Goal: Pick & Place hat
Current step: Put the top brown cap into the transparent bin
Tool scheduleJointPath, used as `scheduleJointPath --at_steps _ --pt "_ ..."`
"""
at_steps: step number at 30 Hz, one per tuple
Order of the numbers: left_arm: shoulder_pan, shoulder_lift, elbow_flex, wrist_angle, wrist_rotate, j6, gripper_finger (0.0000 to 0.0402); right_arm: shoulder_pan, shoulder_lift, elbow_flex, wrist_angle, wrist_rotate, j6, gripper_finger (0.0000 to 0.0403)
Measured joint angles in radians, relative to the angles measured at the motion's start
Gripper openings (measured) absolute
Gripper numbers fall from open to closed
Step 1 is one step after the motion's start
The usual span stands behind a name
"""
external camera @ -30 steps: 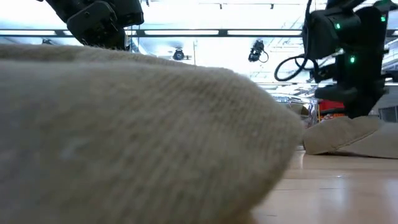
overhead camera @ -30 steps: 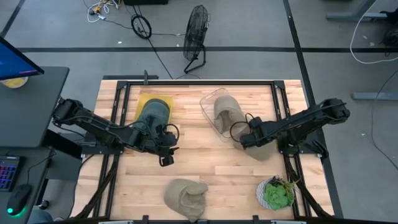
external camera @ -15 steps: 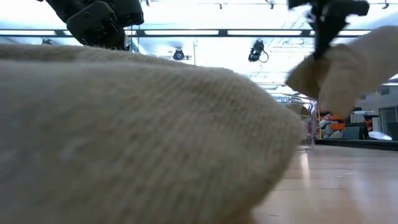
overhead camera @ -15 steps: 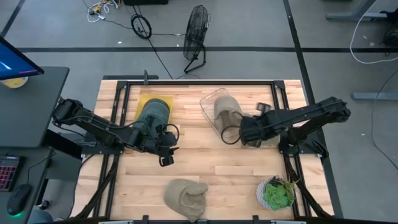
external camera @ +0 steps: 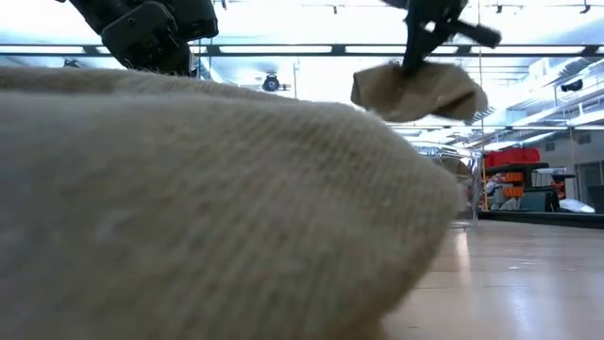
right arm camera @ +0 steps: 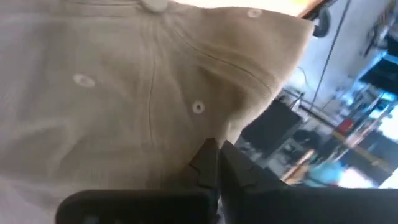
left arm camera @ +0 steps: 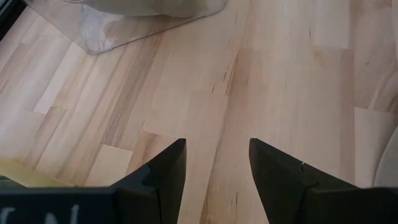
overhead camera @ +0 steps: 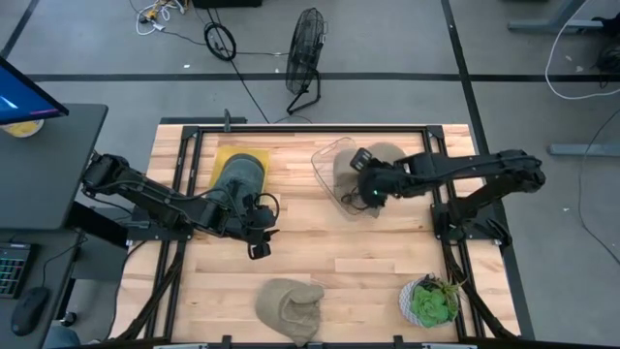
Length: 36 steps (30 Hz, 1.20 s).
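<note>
My right gripper (overhead camera: 368, 184) hangs above the clear plastic container (overhead camera: 327, 160) in the far middle of the table, shut on a beige cap (overhead camera: 387, 153). The low view shows that cap (external camera: 420, 93) in the air below the gripper (external camera: 417, 52). Another beige cap (overhead camera: 344, 176) lies inside the container. A grey-green hat (overhead camera: 240, 174) rests on a yellow mat. A third beige hat (overhead camera: 289, 305) lies at the near edge and fills the low view (external camera: 189, 208). My left gripper (overhead camera: 259, 242) (left arm camera: 214, 146) is open over bare wood near the grey-green hat. My right gripper pinches the beige cap's crown cloth (right arm camera: 205, 134) between its two shut fingers, near an eyelet. The fingers come from above, pointing down. The cap (external camera: 420, 93) is lifted clear of the table and hangs below the fingers.
A small potted plant (overhead camera: 429, 301) stands at the near right corner. A black frame (overhead camera: 291, 128) runs along the table's edges. Bare wood (overhead camera: 358, 262) lies in the middle of the table, between the hats.
My right gripper has lifted the beige cap off the table's right side and carried it up and toward the far left, until it hangs over the clear container. The cap has gone from lying on the wood to hanging clear in the air.
</note>
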<state>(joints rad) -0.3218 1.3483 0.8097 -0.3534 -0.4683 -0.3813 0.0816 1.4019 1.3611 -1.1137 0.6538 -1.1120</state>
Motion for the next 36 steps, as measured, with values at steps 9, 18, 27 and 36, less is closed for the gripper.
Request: scheduleJointPath --at_steps 9,18,27,36 --pt "0.000 0.000 0.000 0.002 0.000 0.000 0.0179 -0.143 -0.001 -0.188 0.381 -0.087 -0.542 0.0001" --pt "0.000 0.000 0.000 0.002 0.000 0.000 0.0179 -0.163 -0.001 -0.274 0.452 -0.400 -0.445 0.0000" --pt "0.000 0.000 0.000 0.003 -0.001 0.000 0.0179 -0.205 -0.001 -0.357 0.501 -0.645 -0.114 0.0010" --pt "0.000 0.000 0.000 0.004 -0.001 -0.001 0.0179 -0.239 -0.001 -0.445 0.600 -0.512 0.213 0.0037"
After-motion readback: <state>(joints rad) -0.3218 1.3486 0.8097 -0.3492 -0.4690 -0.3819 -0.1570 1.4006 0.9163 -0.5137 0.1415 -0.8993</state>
